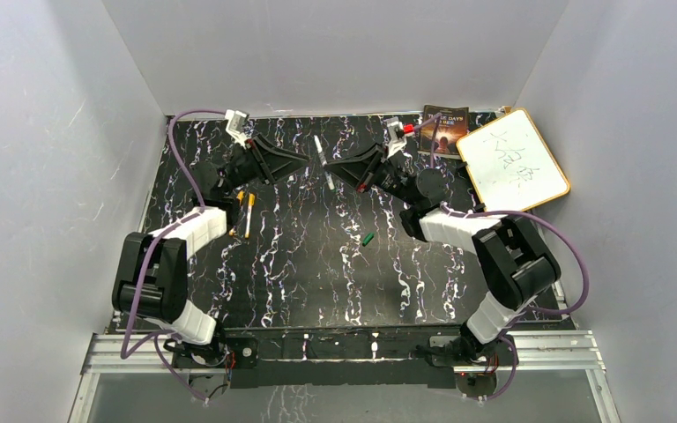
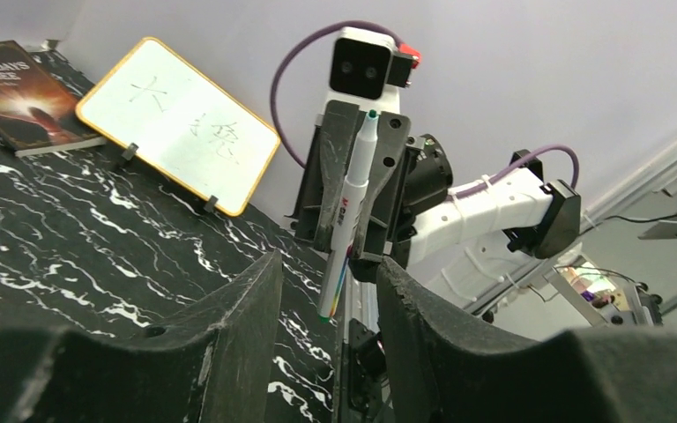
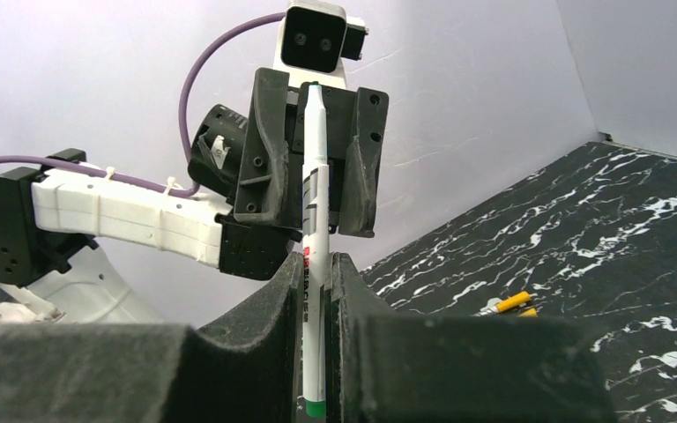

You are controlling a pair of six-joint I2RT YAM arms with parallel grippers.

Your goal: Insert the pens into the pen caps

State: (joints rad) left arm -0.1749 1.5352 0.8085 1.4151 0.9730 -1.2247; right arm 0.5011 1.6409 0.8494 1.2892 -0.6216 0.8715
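My right gripper [image 1: 333, 169] [image 3: 317, 264] is shut on a white pen [image 1: 323, 162] [image 3: 314, 211] above the black marbled table [image 1: 317, 264]. It pinches the barrel near the green end, and the uncapped tip points up in the right wrist view. My left gripper [image 1: 303, 161] [image 2: 330, 262] faces it from the left, open, with nothing touching its fingers [image 2: 229, 326]. In the left wrist view the pen [image 2: 353, 203] shows through the gap between them. A green pen cap [image 1: 368, 238] lies on the table near the right arm. Two pens wearing yellow caps [image 1: 245, 210] [image 3: 511, 302] lie by the left arm.
A small whiteboard [image 1: 513, 160] [image 2: 176, 123] with writing leans at the back right, with a dark book [image 1: 444, 128] [image 2: 18, 97] beside it. Grey walls close in the table on three sides.
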